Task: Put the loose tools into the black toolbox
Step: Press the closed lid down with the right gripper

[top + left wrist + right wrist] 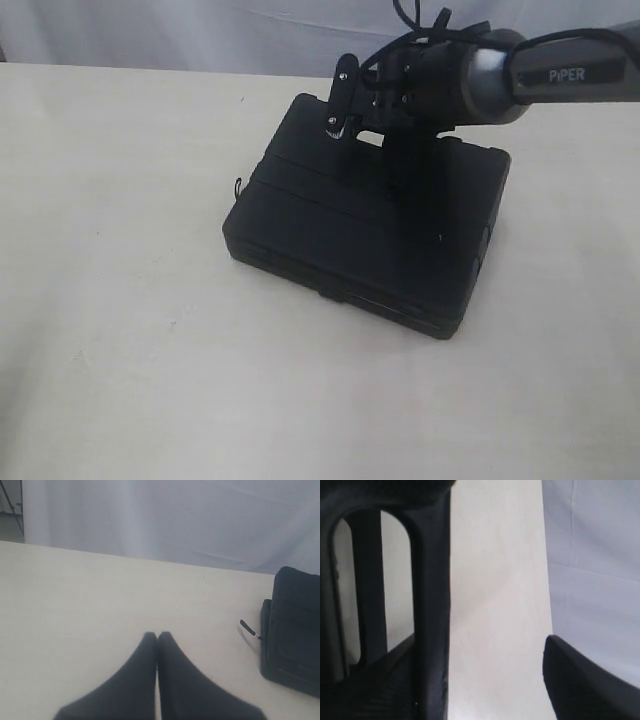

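Note:
The black toolbox (360, 230) lies closed on the pale table; its end also shows in the left wrist view (292, 630). No loose tools are in view. My right gripper (348, 104) hovers at the box's far edge, open and empty. In the right wrist view (485, 680), one finger (585, 685) stands well apart from the box's black handle (430, 580). My left gripper (157, 636) is shut with nothing in it, raised over bare table and well clear of the box.
A thin black strap (238, 186) pokes out at the toolbox's left side, also visible in the left wrist view (248, 629). A white curtain (200, 30) hangs behind the table. Bare tabletop (120, 300) surrounds the box.

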